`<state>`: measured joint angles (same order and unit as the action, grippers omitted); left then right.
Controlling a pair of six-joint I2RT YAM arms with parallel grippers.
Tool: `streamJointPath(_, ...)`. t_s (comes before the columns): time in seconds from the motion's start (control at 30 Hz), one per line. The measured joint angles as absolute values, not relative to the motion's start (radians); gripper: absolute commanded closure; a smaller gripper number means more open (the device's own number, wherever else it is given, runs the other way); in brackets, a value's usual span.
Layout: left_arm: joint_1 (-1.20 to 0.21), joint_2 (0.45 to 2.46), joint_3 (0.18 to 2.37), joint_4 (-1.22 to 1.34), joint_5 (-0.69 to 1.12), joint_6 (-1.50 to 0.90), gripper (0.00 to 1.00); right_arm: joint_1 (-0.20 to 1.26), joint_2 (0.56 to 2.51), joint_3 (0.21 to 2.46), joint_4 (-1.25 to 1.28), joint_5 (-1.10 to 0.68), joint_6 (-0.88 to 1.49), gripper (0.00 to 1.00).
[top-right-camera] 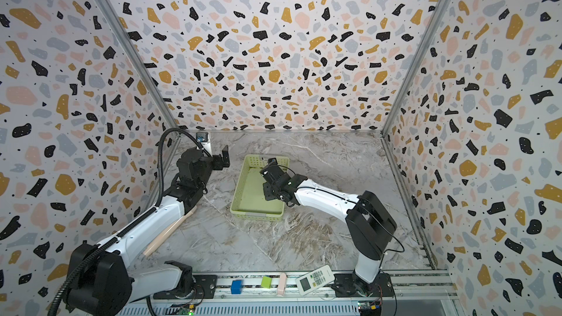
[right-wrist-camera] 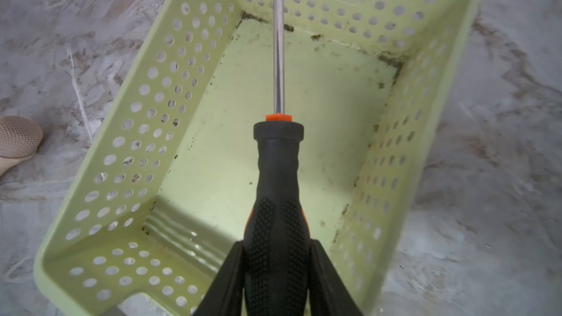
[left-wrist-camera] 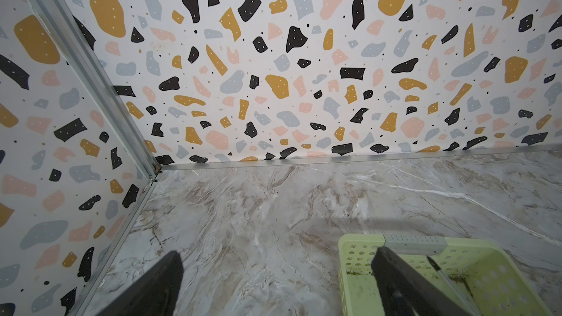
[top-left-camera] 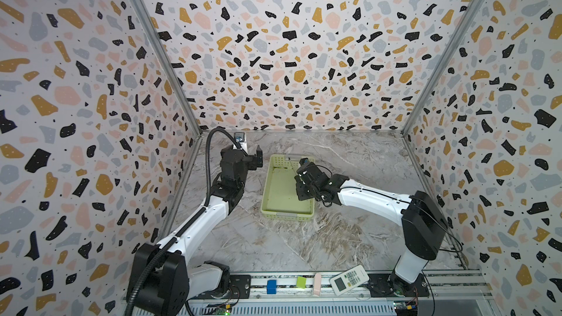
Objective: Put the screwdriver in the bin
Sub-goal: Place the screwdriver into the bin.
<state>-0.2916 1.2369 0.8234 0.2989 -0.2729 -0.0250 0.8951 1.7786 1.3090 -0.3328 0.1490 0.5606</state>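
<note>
Marbled desk (top-left-camera: 349, 238) carries the bin (right-wrist-camera: 127, 153); the screwdriver (right-wrist-camera: 278, 196) is held above it, handle clamped in the right gripper (right-wrist-camera: 276, 272) jaws for release, while left gripper (left-wrist-camera: 273, 284) jaws are kept apart, idle.

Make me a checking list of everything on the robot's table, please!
Surface: marbled table, no spills seen.
Job's things: screwdriver held by its black handle over the bin, shaft pointing along it; the bin has nothing in it but dark grime in its corners.
Clutter: remote, blue block, green block and pink piece on the front rail; beige stick partly under the left arm.
Grippers: right gripper shut on the screwdriver; left gripper open, holding nothing, beside the bin.
Cables: black corrugated hose along the left arm; thin wire by the right arm.
Surroundings: speckled walls on three sides.
</note>
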Motion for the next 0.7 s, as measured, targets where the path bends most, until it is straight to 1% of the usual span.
streamJointPath(0.3, -0.292, 1.238, 0.833, 0.295, -0.288, -0.010, 0.00, 0.905, 1.919, 1.365, -0.298, 0.105, 0.557, 0.73)
streamJointPath(0.7, -0.292, 1.246, 0.833, 0.291, -0.297, -0.010, 0.01, 0.905, 1.963, 1.369, -0.285, 0.081, 0.556, 0.71)
